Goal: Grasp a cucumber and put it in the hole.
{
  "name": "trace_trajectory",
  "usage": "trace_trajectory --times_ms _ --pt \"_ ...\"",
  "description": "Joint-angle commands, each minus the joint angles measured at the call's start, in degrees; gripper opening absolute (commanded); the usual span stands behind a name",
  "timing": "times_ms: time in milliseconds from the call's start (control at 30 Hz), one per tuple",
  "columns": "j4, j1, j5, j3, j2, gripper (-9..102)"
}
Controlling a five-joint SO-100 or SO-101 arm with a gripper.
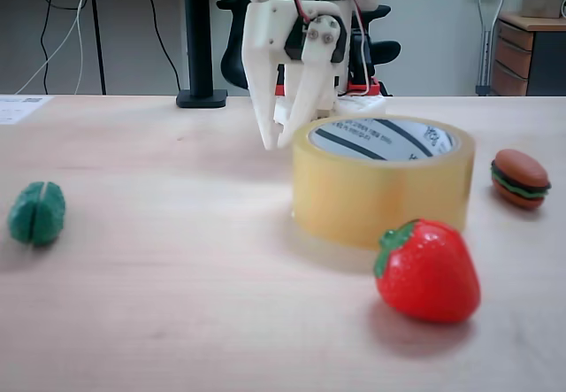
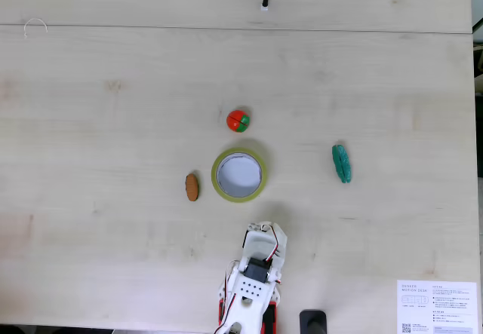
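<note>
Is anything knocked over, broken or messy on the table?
No, nothing stands out. The wide yellowish tape roll sits flat, and the dark green toy cucumber, red strawberry and small toy burger lie apart, whole.

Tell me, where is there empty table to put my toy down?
Lots of bare wooden table lies left of the small brown burger toy, and more beyond the red strawberry. There is a gap between the yellowish tape roll and the dark green cucumber. It is crowded around the roll, near the white gripper.

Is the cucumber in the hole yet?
No. The cucumber lies on the table, apart from the tape roll; its hole looks empty.
</note>
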State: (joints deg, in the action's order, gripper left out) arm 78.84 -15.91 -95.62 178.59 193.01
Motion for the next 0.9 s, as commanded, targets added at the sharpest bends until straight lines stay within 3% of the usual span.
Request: trace_trajectory --times_ms 0,367,867 --pt "0.79 0.26 0.35 -0.35 0.0 0" --pt "0.62 0.18 0.35 -0.35 0.09 0" --pt "-6.94 -0.18 0.44 -0.97 0.09 1"
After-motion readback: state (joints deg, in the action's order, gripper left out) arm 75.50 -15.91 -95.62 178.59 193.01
